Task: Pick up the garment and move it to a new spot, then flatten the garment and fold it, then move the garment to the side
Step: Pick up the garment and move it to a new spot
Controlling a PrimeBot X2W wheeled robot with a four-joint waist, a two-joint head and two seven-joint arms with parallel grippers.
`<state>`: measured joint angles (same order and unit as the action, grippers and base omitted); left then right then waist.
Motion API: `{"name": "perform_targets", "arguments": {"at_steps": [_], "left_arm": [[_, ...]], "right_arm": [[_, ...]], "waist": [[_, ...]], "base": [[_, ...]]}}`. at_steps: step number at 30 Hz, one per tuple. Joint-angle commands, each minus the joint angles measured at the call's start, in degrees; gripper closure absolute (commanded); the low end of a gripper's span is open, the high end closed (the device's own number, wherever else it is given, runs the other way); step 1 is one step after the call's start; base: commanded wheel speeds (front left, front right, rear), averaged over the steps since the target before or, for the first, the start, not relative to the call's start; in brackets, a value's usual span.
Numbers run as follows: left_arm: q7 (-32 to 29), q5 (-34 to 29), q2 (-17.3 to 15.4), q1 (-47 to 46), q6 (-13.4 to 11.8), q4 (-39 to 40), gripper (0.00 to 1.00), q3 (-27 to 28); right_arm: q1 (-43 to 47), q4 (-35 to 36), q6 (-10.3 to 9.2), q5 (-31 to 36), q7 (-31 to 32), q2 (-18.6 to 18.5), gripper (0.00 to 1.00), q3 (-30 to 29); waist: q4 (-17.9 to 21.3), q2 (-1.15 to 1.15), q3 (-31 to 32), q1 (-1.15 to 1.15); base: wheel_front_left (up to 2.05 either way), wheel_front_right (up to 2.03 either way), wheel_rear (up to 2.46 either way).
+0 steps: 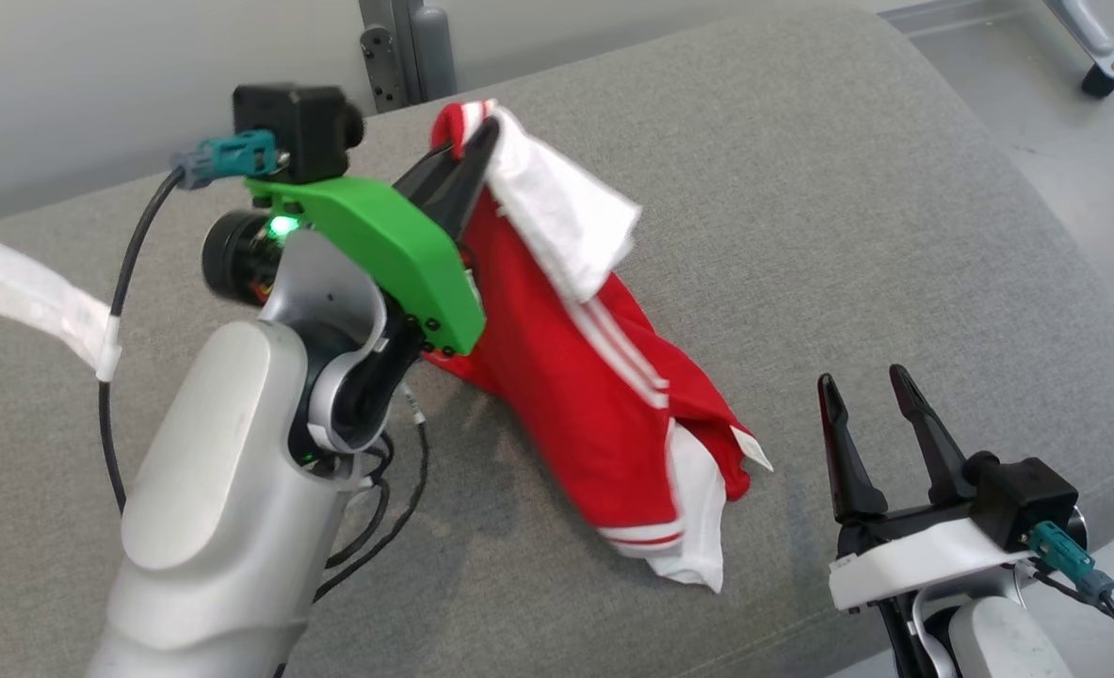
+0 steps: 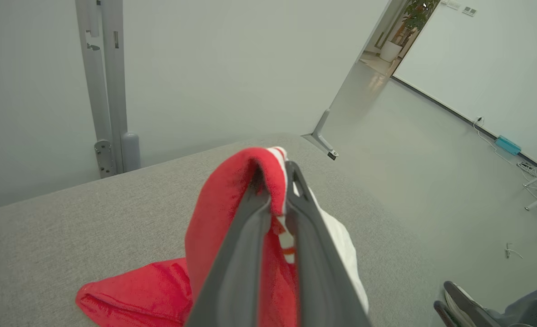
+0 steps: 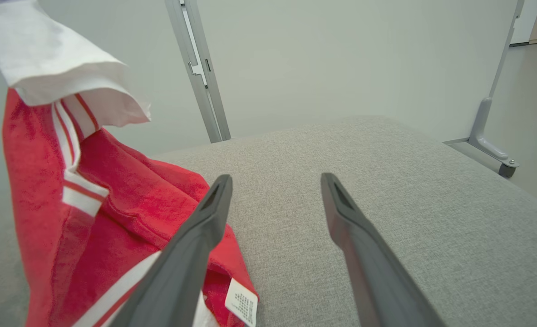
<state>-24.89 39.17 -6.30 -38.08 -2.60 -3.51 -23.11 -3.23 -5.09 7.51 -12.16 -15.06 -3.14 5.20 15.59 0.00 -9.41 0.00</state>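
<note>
Red-and-white shirt (image 1: 604, 414) is hanging from the left tool (image 1: 479, 137), clamped tight on one bunched edge, its lower end trailing on the grey cushion (image 1: 848, 188). The right tool (image 1: 865, 388) is waiting beside it, wide open and empty. Dragging fabric could pull that pinch loose.

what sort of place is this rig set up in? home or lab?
Likely a lab or office test room, not a home: bare pale walls, a metal post, a wheeled stand foot and loose cables on the floor. The garment rests partly on a grey upholstered surface.
</note>
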Motion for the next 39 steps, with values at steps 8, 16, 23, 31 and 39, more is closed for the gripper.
{"name": "perform_targets", "arguments": {"at_steps": [8, 16, 23, 31, 39], "left_arm": [[17.11, -3.25, -0.45, 2.58, 4.26, -25.27, 1.00, 1.41], [30.03, -7.76, 2.14, 0.35, 6.22, -40.14, 0.00, -3.41], [38.89, -12.39, 2.64, 4.20, 3.62, -38.48, 0.00, -6.63], [40.00, -19.06, -1.76, 22.58, -1.64, -18.77, 0.00, -4.07], [40.03, -23.68, -3.04, 37.72, -2.14, -7.48, 0.00, 4.55]], "right_arm": [[-3.03, -0.93, -0.04, 0.08, -0.18, 0.17, 0.00, 1.05], [-1.40, -1.36, -0.04, 0.91, -0.19, -1.00, 0.00, 1.03], [2.16, 0.03, -0.04, 1.83, -0.19, -2.77, 0.00, -0.55], [7.32, 4.59, -0.04, 3.94, -0.18, -5.39, 0.00, -4.03], [9.94, 6.16, -0.04, 5.13, -0.18, -6.67, 0.00, -6.19]], "waist": [[-0.70, 0.00, -4.91, 0.00], [-4.58, 0.00, -2.23, 0.00], [-8.34, 0.00, 3.69, 0.00], [-11.96, 0.00, 9.08, 0.00], [-13.92, 0.00, 10.96, 0.00]], "base": [[0.00, 0.00, 0.00], [0.00, 0.00, 0.00], [0.00, 0.00, 0.00], [0.00, 0.00, 0.00], [0.00, 0.00, 0.00]]}}
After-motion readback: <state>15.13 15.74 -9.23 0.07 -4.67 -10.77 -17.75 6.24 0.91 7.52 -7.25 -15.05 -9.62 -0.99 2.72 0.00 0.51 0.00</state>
